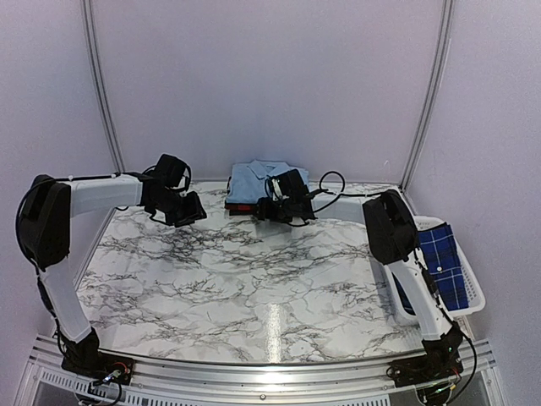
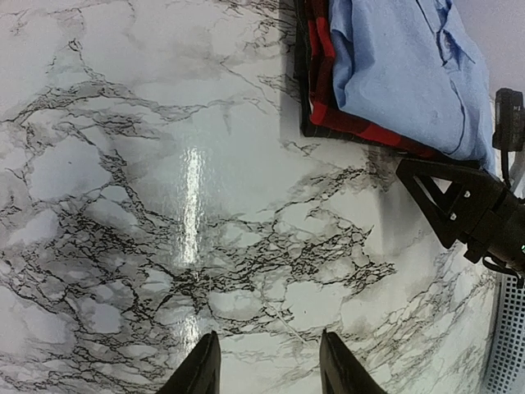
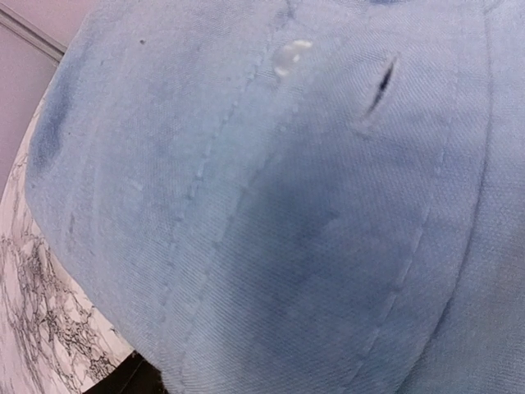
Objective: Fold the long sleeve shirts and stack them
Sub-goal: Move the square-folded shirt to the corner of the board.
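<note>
Soft, limp blue shirt (image 1: 254, 178) lies atop red check shirt (image 2: 318, 74).
Pinch folded edges; left tool (image 2: 267, 361) parted, empty; right tool (image 1: 272, 207) opening: can't tell.

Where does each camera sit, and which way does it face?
Top external: above and behind the robot, looking down on the table; left arm and right arm show.
Left wrist: over the table, looking down; left gripper fingertips at the bottom, right gripper at the right.
Right wrist: very close to the light blue shirt; a black fingertip shows at the bottom left.
Shared: all three show that shirt.
</note>
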Robot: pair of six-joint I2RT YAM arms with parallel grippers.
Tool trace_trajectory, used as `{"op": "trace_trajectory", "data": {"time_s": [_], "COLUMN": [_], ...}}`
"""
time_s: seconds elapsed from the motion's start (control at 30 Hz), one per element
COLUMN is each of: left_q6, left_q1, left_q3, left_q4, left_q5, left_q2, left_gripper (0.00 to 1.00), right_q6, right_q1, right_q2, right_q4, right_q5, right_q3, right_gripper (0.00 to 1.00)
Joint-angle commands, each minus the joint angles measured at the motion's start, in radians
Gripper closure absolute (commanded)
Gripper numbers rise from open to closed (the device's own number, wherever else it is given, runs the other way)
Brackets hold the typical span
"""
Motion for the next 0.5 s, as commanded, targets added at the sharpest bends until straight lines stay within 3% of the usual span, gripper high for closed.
{"op": "trace_trajectory", "data": {"time_s": [0.0,0.27,0.47], "left_q6": [0.019,0.071,0.092], "left_q1": [-0.009,-0.061,-0.12], "left_q3": [-0.003,0.029,0.009], "left_q4": [0.004,0.01,0.057], "left_q5": [0.021,0.032,0.013], "left_q2": [-0.058,-0.102,-0.164], "left_gripper": [0.56,0.45,0.25], "right_q6": [-0.014,-0.044,-0.076], "right_q1": [-0.006,-0.003,0.019], "right_q2": [-0.007,-0.252,-0.48], "right_q4": [-0.023,0.027,0.048], "right_q5": [-0.007,0.053,0.118], "right_q3": [-0.051,-0.273,-0.479], "right_gripper": [0.31,0.16,0.05]}}
